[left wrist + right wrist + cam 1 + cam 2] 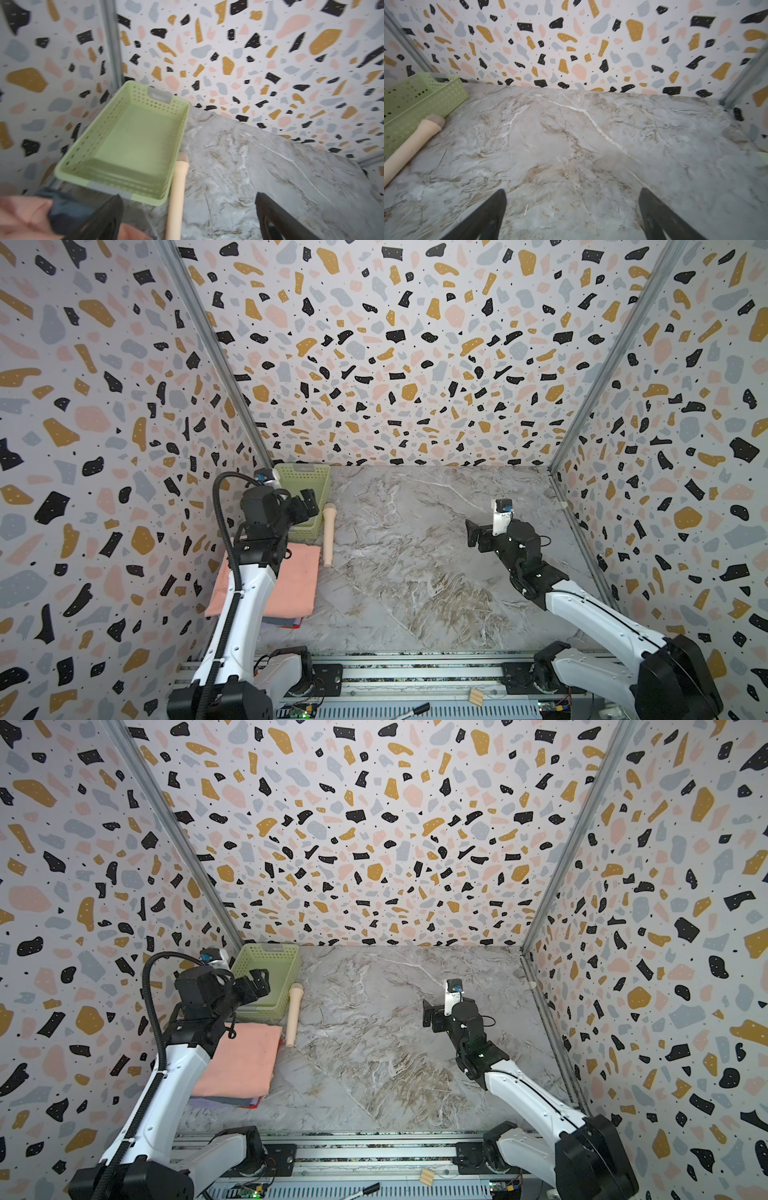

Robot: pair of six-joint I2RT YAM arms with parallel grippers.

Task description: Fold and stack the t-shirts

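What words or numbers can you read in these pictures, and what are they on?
None can be read.
The folded salmon t-shirt shows only plain cloth.
The grey tag on the green basket is too blurred to read.

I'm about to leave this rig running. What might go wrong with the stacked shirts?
1. The left arm hangs over the salmon shirt; pulling back low may drag it and skew the stack.
2. The open left gripper hovers by the basket and wooden stick; a sideways swing could send the stick rolling.
3. A grey shirt and a red shirt poke out at the stack's front corner, so it looks loosely aligned.
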